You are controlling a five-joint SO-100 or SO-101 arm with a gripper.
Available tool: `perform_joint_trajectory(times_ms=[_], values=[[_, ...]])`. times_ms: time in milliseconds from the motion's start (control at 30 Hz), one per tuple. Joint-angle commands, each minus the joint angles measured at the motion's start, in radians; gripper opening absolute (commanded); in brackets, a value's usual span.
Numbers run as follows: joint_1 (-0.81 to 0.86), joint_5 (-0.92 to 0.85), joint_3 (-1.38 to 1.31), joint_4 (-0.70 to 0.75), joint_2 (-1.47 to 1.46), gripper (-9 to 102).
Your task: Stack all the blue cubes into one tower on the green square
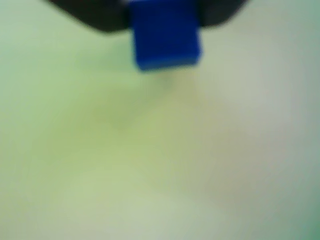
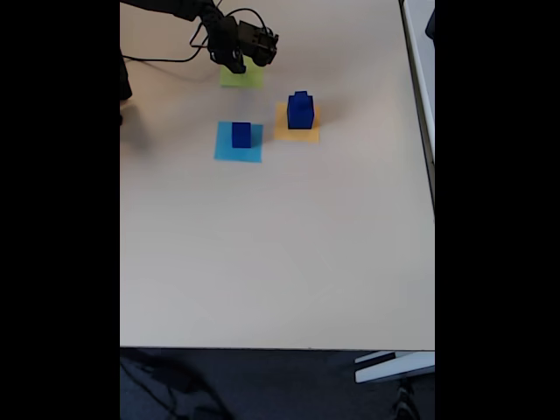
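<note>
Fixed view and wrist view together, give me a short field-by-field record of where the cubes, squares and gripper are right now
gripper: over the green square, shut on a blue cube
green square: far end of the table, no cube seen resting on it
light-blue square: one blue cube on it
orange square: large blue cube with a smaller one on top
wrist view: blurred

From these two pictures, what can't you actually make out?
- Wrist view: all blurred; the held blue cube is cut off by the top edge, and the hand's dark fingers show no detail.
- Fixed view: the hand covers part of the green square, so the held cube is hard to see.
</note>
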Motion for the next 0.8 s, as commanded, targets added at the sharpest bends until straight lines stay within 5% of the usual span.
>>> perform_joint_trajectory(times_ms=[0,767], values=[[-0.006,-0.005,-0.044,-0.017,0.029,0],[-0.021,-0.017,-0.121,-0.002,0.020,8]])
